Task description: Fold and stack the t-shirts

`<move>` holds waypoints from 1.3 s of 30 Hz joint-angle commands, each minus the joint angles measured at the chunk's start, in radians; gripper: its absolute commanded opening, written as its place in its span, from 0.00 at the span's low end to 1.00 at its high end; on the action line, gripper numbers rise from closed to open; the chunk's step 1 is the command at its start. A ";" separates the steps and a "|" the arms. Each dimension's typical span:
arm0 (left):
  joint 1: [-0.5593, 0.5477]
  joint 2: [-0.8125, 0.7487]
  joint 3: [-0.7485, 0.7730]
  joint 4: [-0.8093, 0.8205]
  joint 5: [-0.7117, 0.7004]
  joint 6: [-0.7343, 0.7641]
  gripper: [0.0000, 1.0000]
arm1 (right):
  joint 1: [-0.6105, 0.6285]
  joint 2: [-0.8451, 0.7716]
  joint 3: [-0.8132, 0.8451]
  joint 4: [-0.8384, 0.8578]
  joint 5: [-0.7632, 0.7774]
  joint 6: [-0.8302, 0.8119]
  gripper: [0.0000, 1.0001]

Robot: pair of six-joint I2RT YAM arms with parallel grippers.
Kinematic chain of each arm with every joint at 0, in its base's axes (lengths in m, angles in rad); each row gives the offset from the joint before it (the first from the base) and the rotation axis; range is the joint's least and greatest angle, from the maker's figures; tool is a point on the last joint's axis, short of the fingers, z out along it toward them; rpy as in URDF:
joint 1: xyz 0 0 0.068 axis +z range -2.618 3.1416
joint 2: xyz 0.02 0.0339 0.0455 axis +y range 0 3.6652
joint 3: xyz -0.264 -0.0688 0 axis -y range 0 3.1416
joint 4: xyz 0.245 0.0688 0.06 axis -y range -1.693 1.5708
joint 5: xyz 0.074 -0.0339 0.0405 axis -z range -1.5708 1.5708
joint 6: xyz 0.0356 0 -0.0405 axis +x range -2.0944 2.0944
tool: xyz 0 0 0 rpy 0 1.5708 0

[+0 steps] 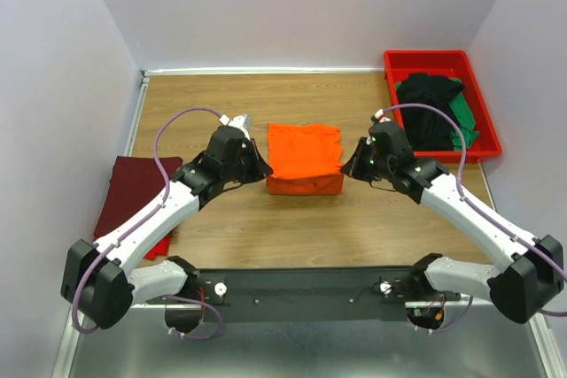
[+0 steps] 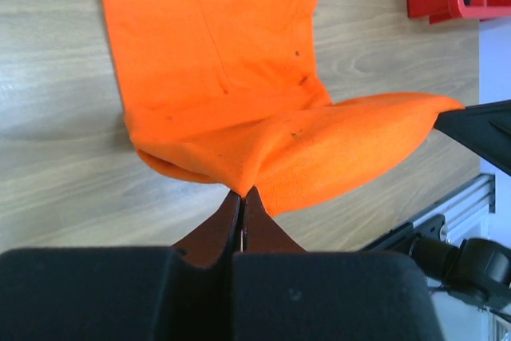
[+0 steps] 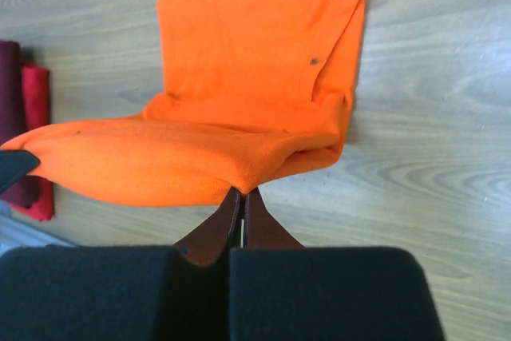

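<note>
A bright orange t-shirt [image 1: 304,152] lies in the middle of the wooden table, its near edge lifted off the surface and stretched between both grippers. My left gripper [image 1: 266,168] is shut on the shirt's near-left corner [image 2: 239,185]. My right gripper [image 1: 345,168] is shut on the near-right corner [image 3: 243,184]. The raised hem [image 3: 160,161] sags between them while the far part [image 2: 207,29] stays flat on the table. A maroon t-shirt [image 1: 133,188] lies folded at the left over a red one [image 1: 159,245]. Black [image 1: 430,112] and green [image 1: 465,121] t-shirts lie crumpled in the tray.
A rigid red plastic tray [image 1: 399,64] stands at the back right corner. White walls close in the table on three sides. A black rail [image 1: 301,289] runs along the near edge between the arm bases.
</note>
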 commanded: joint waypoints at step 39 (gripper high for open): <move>0.250 0.752 0.561 0.260 0.154 0.037 0.00 | -0.227 0.884 0.785 0.151 -0.046 -0.202 0.00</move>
